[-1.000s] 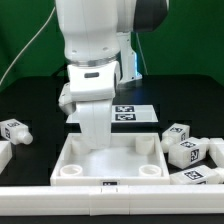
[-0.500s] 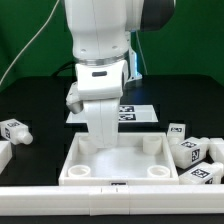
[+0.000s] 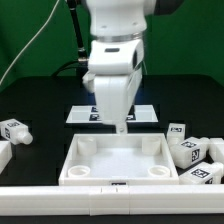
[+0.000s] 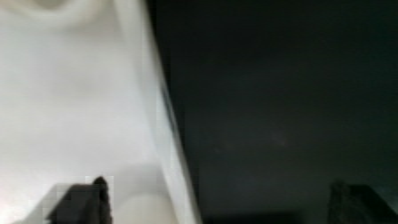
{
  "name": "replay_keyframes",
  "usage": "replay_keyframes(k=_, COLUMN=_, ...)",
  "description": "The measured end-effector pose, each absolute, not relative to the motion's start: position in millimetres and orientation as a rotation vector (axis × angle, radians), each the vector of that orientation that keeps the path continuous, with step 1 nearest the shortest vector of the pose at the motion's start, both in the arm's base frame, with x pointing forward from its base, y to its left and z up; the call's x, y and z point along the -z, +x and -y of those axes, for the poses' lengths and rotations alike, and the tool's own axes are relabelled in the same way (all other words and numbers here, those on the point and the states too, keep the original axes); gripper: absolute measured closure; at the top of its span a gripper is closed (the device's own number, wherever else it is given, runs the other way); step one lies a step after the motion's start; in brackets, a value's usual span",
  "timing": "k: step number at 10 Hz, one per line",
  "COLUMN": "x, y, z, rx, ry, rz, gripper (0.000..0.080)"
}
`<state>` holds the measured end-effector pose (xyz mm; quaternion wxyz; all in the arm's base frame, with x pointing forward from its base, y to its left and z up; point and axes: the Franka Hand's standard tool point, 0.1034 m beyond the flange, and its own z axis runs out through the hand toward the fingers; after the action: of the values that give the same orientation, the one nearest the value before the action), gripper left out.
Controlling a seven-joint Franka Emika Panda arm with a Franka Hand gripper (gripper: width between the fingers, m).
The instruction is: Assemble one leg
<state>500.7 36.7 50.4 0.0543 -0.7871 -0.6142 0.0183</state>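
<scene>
Your end effector (image 3: 121, 126) hangs spread wide, empty (bare gap in wrist view), just over the panel's (image 3: 80, 165) rim, clearing it I'd guess; nearest leg (image 3: 186, 150) lies well off sideways on the bench (image 3: 40, 100).

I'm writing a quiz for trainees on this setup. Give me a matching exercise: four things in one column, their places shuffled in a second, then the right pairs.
Things:
1. gripper
2. white tray
3. marker board
4. group of legs

Places:
A. at the exterior view's right
B. flat on the table behind the tray
C. front middle, holes in its near corners
D. hanging just above the tray's back rim

Pairs: 1-D, 2-C, 3-B, 4-A
</scene>
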Motion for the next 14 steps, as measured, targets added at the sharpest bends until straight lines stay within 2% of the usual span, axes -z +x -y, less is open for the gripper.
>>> replay_keyframes(k=1, x=-52.8, y=502, z=-50, rx=-0.066, ry=-2.454, rz=1.782, gripper=0.0161)
replay_keyframes(k=7, x=-50.1, y=500, z=-44, rx=-0.058, ry=-2.469, rz=1.758, gripper=0.0151)
replay_keyframes(k=9, x=-52.6, y=482, z=-34, rx=-0.054, ry=-2.723, rz=1.349, gripper=0.0151)
replay_keyframes(k=11, x=-53.5, y=471, z=-52, rx=-0.068, ry=-2.940, rz=0.799, gripper=0.0151)
replay_keyframes(k=14, x=-53.1, y=472, z=-54, rx=-0.073, ry=-2.978, rz=0.577, gripper=0.0151)
